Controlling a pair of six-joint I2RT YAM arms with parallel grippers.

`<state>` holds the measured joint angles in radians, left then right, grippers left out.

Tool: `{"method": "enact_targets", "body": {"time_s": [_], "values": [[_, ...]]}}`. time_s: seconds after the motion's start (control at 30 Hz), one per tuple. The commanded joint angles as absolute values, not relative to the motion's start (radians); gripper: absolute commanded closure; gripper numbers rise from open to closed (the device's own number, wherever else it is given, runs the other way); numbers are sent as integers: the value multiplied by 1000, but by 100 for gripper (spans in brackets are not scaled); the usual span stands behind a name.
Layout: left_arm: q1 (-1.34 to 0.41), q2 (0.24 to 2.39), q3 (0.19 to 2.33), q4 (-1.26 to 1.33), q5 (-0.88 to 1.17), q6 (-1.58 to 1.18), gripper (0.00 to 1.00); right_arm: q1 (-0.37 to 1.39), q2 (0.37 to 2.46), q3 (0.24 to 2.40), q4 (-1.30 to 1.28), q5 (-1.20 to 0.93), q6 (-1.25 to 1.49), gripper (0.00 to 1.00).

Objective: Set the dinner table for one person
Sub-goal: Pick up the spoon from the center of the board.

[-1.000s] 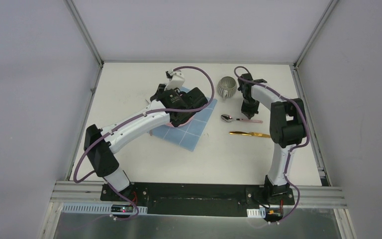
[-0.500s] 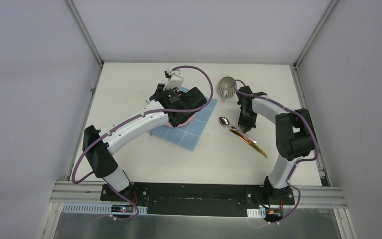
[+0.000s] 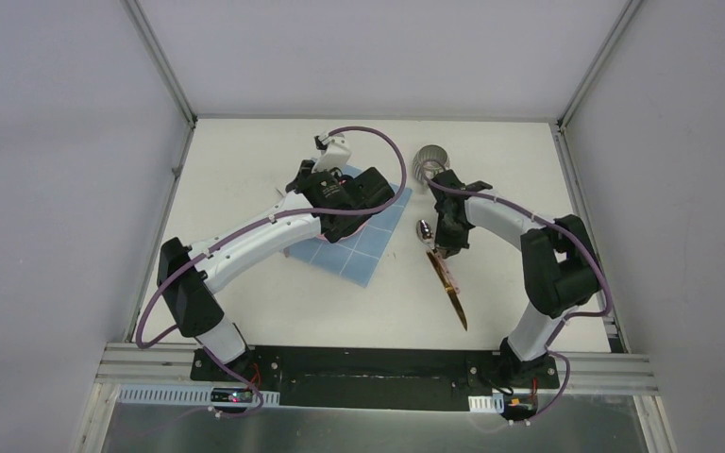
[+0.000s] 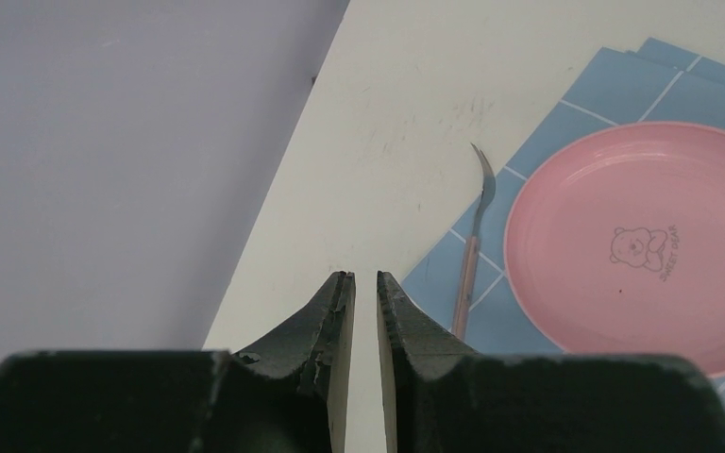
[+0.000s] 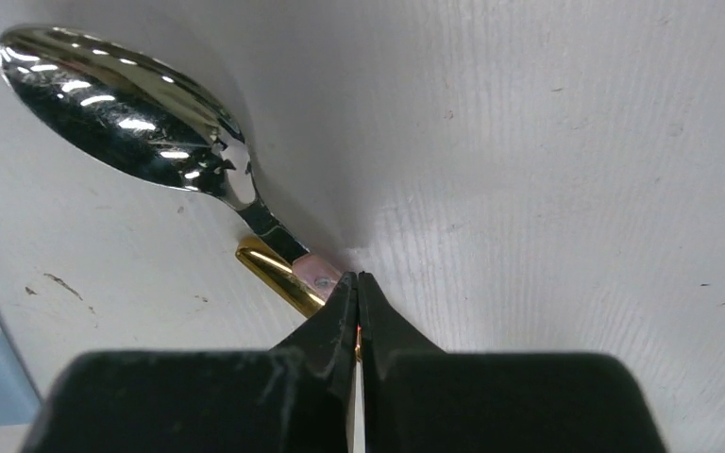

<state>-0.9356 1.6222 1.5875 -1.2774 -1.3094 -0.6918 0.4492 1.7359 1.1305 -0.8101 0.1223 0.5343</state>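
On the dinner table (image 3: 245, 170) a light-blue grid cloth (image 3: 370, 251) carries a pink plate (image 4: 642, 245), and a pink-handled fork (image 4: 472, 255) lies beside the plate. My left gripper (image 4: 360, 276) hovers high over the left edge of the cloth, its jaws a narrow gap apart with nothing between them. Right of the cloth lie a shiny spoon (image 5: 123, 104) and a gold knife (image 3: 449, 287). My right gripper (image 5: 357, 283) is shut, its tips down on the spoon's pink handle (image 5: 321, 274), right next to the knife's end (image 5: 269, 267).
A ribbed silver cup (image 3: 427, 162) stands just behind the right wrist. In the top view the left arm's wrist (image 3: 340, 193) covers most of the plate. Aluminium rails (image 3: 566, 179) edge the table, with grey walls close on three sides.
My right gripper has moved left and towards the near edge, staying shut. The gold knife has swung from lying crosswise to pointing at the near edge, and the spoon has turned with it. The left arm barely moved.
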Motion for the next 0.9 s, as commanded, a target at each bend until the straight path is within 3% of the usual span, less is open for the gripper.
{"method": "enact_targets", "body": {"time_s": [0.0,0.23,0.33,0.87], "values": [[-943,1586,1584,-1267,-1312,-698,83,462,1673,1172,-796,166,552,95],[-948,1591,1585,-1267,-1312,-699,83,466,1732,1215,-815,181,535,68],[-949,1591,1582,-1267,-1309,-701,83,466,1758,1213,-808,179,531,64],[-960,1593,1575,-1268,-1298,-710,84,534,1750,1144,-784,151,579,61]]}}
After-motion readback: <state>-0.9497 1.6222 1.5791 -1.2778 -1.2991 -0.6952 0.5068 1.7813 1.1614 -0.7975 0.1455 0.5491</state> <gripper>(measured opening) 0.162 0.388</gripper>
